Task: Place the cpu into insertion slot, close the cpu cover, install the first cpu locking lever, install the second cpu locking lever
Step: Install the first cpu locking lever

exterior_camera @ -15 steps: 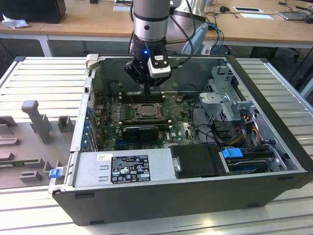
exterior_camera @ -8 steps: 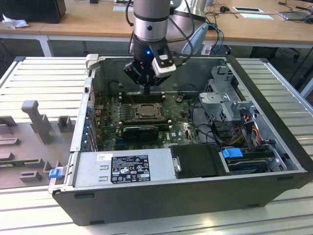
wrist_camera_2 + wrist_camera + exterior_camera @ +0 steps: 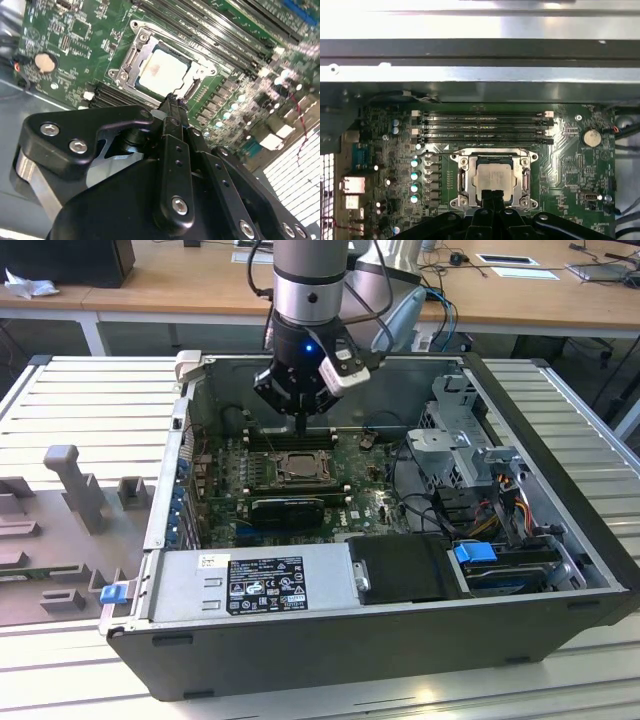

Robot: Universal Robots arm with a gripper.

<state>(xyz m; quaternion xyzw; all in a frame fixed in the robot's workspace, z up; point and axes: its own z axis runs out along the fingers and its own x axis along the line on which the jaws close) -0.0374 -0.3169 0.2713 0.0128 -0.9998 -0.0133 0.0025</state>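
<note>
Grey slatted metal forms the table (image 3: 90, 400) under the open computer case (image 3: 400, 640), and the arm reaches down into the case over the green circuit board (image 3: 370, 505). The gripper (image 3: 300, 428) has its fingers drawn together with nothing visible between them. In both wrist views its tip (image 3: 171, 100) hangs just above the near edge of the insertion slot (image 3: 119, 76). The cpu cover (image 3: 466, 181) appears to lie flat on the slot, and the cpu (image 3: 493, 179) sits inside, its silvery top showing through the cover's window. Whether either locking lever is latched cannot be made out. The main risk, as a judgement, is a descent that lands slightly off. The narrow tip could press on the cpu's lid or the cover instead of a lever, or skid onto the small parts of the board beside the slot. The memory slots (image 3: 485, 127) lie close beyond the slot, so a sideways sweep could catch them. If a lever sprang free under load, the cover could lift off the chip. As for writing, the silver power supply (image 3: 330, 575) carries a black-and-white label (image 3: 268, 582), and a small white sticker (image 3: 213, 561) sits beside it. Neither has print that can be made out here, and the faint marks on the cpu's top are likewise illegible.
</note>
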